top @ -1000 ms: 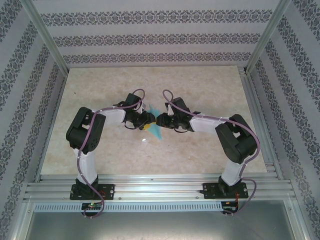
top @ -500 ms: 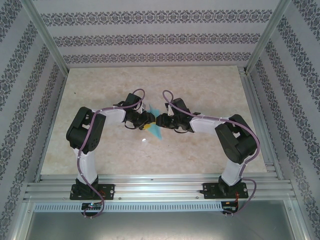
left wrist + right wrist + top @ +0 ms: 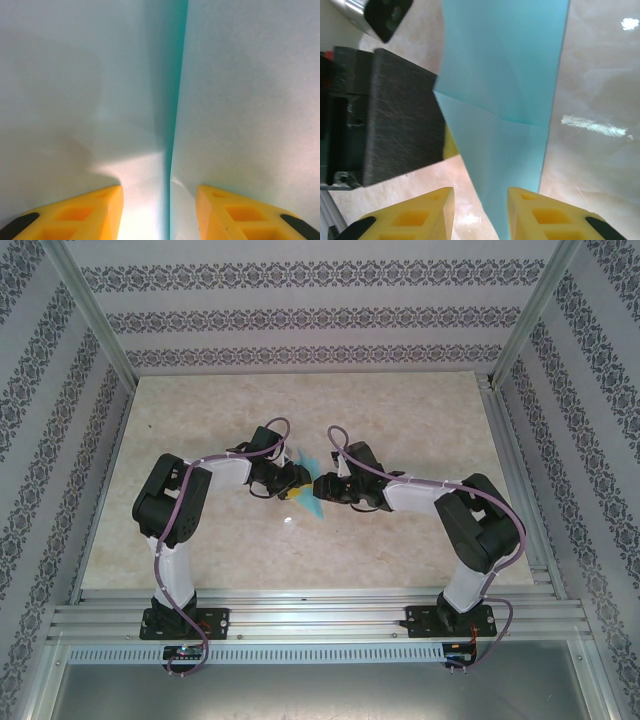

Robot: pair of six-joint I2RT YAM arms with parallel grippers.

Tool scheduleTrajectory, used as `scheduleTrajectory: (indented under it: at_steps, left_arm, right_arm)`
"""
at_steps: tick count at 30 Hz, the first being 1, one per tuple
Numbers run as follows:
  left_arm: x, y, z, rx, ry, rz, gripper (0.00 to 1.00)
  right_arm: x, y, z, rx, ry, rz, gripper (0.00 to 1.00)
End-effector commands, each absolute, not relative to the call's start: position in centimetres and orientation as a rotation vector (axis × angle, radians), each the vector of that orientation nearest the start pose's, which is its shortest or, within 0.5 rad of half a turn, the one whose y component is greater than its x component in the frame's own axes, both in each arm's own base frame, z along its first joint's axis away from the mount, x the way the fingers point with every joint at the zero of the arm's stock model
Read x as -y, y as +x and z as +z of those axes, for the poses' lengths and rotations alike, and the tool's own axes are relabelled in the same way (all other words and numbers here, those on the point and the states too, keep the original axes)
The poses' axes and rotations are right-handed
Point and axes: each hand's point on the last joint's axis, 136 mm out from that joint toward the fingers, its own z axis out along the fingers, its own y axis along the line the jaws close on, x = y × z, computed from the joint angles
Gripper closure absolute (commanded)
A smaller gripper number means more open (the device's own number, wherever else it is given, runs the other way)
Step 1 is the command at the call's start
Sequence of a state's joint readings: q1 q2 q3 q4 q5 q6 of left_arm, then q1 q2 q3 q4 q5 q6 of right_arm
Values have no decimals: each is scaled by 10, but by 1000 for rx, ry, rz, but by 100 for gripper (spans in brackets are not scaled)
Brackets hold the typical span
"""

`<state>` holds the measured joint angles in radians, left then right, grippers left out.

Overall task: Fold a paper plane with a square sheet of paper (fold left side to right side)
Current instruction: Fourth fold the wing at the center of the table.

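Observation:
The square sheet of paper (image 3: 313,503) is light blue and folded into a long tapering shape at the middle of the table. My left gripper (image 3: 292,483) and right gripper (image 3: 320,487) meet over it from either side. In the left wrist view the paper (image 3: 240,100) is very close, with a dark upright crease line running down between the yellow fingers (image 3: 75,215). The left gripper (image 3: 159,192) has its jaws apart, straddling that crease. In the right wrist view the paper's (image 3: 505,75) narrow end runs down between the right gripper's (image 3: 481,195) separated jaws, closer to the right finger.
The marble-patterned table (image 3: 200,420) lies inside patterned walls with metal posts. A white glare spot (image 3: 290,521) sits just near of the paper. The left arm's black wrist body (image 3: 395,125) stands close beside the paper in the right wrist view.
The right arm has shifted a little, its gripper sitting slightly nearer beside the paper. The left arm and the paper look unchanged.

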<state>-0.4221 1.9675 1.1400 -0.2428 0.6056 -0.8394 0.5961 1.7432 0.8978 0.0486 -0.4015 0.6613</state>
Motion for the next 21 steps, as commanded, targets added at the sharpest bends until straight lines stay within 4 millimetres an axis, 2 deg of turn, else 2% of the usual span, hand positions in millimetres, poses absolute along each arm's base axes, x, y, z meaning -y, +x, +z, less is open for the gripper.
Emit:
scheduleTrajectory:
  at_steps: [1, 8, 16, 21]
  left_arm:
    - [247, 336, -23, -2995, -460, -937, 56]
    - [248, 336, -24, -2997, -459, -940, 56]
    - [248, 335, -24, -2998, -457, -939, 56]
    - [247, 335, -24, -2998, -459, -937, 56]
  right_arm:
    - [-311, 345, 98, -2440, -142, 1114, 67]
    - [-318, 358, 95, -2451, -119, 1137, 73]
    - [-318, 361, 79, -2495, -113, 1095, 81]
    - [-310, 364, 72, -2520, -109, 1036, 80]
